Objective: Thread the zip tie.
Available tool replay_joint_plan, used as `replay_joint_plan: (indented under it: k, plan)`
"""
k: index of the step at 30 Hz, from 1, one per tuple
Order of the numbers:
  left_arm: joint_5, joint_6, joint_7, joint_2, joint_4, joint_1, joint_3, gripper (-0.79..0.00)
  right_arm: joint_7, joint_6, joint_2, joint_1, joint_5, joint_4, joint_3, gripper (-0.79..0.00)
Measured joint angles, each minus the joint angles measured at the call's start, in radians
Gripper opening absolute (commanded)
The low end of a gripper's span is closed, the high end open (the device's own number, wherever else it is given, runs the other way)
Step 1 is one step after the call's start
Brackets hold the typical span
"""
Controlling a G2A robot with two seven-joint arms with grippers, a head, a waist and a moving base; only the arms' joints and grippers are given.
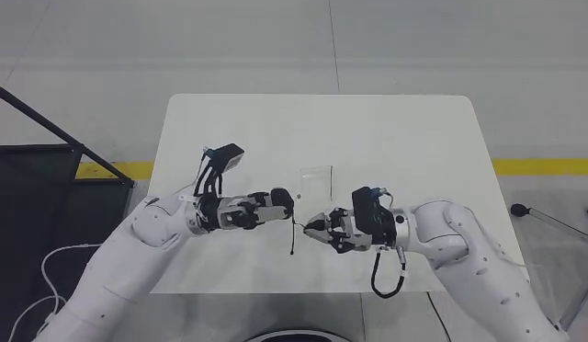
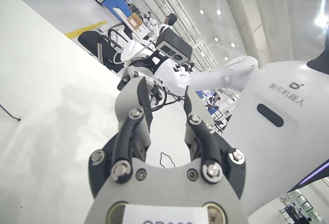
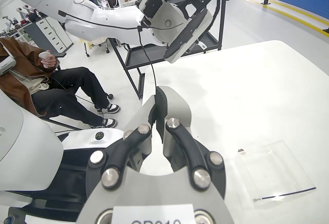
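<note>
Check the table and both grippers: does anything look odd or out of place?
Nothing looks damaged or spilled. One thing stands out: the zip tie is pinched only by the right gripper, its jaws shut, while the left gripper has open jaws holding nothing.

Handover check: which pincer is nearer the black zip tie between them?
Right. The right pincer grips the thin black zip tie; the left pincer is open beside it.

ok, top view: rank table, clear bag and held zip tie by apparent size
1. table, by far
2. clear bag
3. zip tie in the right gripper: roughly as long as the bag, far thinner
</note>
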State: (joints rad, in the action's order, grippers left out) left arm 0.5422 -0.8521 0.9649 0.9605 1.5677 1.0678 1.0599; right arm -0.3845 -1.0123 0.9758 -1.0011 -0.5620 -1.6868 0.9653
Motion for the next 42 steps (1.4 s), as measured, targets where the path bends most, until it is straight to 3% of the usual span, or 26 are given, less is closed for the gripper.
replay_joint_plan:
  k: [6, 11, 13, 14, 28, 42]
  plan:
    - [-0.013, 0.01, 0.001, 0.008, -0.013, -0.016, -0.015, -0.462, 0.024, 0.0, -0.012, 0.013, -0.017, 0.004, -0.022, -0.785]
    - [-0.009, 0.008, 0.0, 0.013, -0.019, -0.021, -0.021, -0.536, 0.042, 0.0, -0.021, 0.024, -0.028, 0.008, -0.04, -0.785]
    - [-0.014, 0.008, -0.001, 0.015, -0.022, -0.022, -0.02, -0.73, 0.048, 0.0, -0.024, 0.027, -0.031, 0.009, -0.045, -0.785]
    - [-0.02, 0.008, -0.003, 0.015, -0.023, -0.023, -0.019, -0.785, 0.052, 0.0, -0.026, 0.03, -0.033, 0.01, -0.048, -0.785]
    - [-0.03, -0.006, -0.014, 0.021, -0.031, -0.012, -0.004, -0.785, 0.102, 0.0, -0.046, 0.047, -0.05, 0.017, -0.073, -0.785]
    - [-0.079, -0.032, -0.07, 0.013, -0.03, 0.034, 0.075, -0.785, 0.28, 0.0, -0.081, 0.001, -0.115, -0.028, -0.035, -0.785]
